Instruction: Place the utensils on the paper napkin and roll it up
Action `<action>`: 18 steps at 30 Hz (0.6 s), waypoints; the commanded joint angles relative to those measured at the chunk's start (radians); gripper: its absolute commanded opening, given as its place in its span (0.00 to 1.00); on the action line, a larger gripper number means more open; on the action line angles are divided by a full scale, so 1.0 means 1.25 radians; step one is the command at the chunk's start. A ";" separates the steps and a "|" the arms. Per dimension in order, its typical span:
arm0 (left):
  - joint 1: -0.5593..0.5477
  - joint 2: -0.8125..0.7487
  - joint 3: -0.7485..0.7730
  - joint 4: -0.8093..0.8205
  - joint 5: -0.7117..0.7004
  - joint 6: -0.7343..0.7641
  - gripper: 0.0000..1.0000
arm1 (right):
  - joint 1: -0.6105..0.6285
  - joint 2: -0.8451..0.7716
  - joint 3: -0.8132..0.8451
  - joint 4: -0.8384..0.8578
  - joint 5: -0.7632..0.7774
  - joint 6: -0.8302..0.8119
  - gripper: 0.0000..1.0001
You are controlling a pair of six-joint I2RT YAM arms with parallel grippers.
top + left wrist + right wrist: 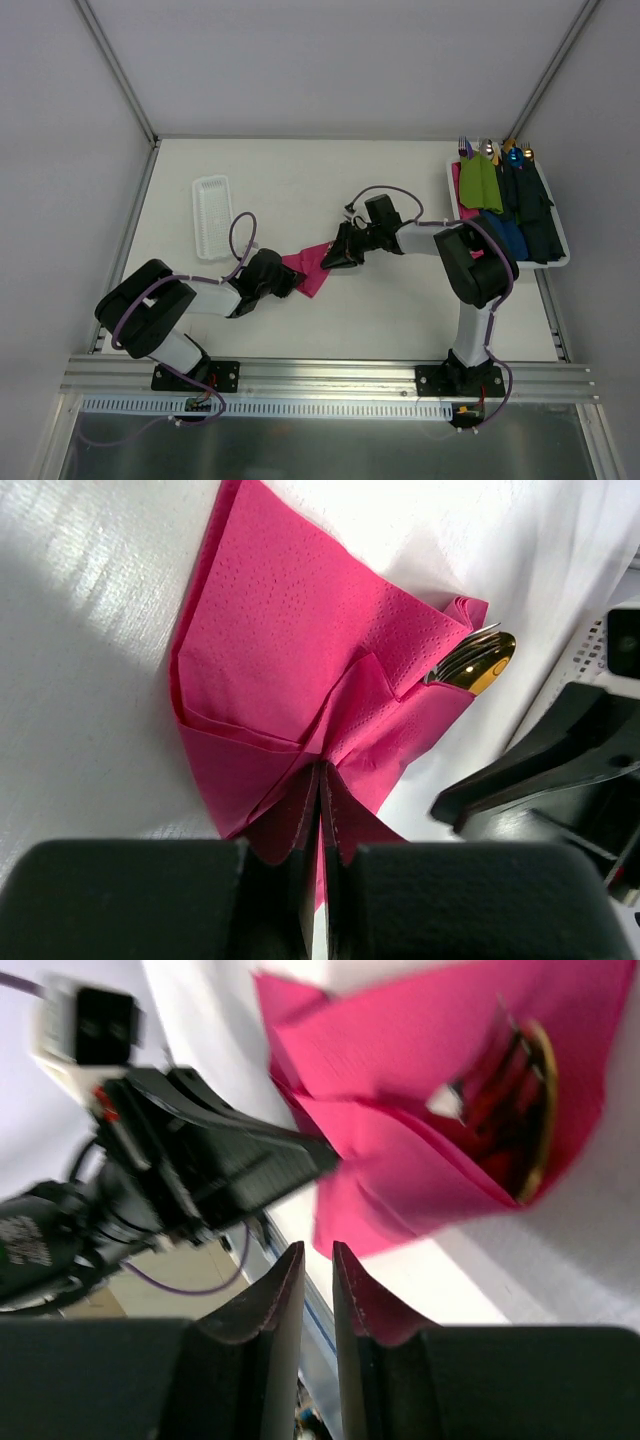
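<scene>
1. Top external view: the paper napkin (310, 270) lies mid-table, folded, between my two hands. My left gripper (290, 278) meets its left edge. My right gripper (330, 257) stands at its upper right corner, just beside it. My left hand is clearly the nearer.
2. Left wrist view: my left jaws are clenched on a fold at the napkin's near edge. The utensils (478, 663) sit tucked inside a fold, gold heads protruding at the far right corner. Their long axis runs diagonally away from my left fingers toward the right gripper. In my judgement the roll must travel across that axis.
3. Right wrist view: my right jaws stand narrowly parted, grasping nothing. The napkin lies ahead and to the right, apart from the fingertips.
4. Markings: no brand, label or writing is legible in any view.
</scene>
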 commanded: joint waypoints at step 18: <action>-0.003 0.040 -0.023 -0.120 -0.057 0.019 0.00 | -0.007 0.130 -0.001 0.256 0.008 0.208 0.18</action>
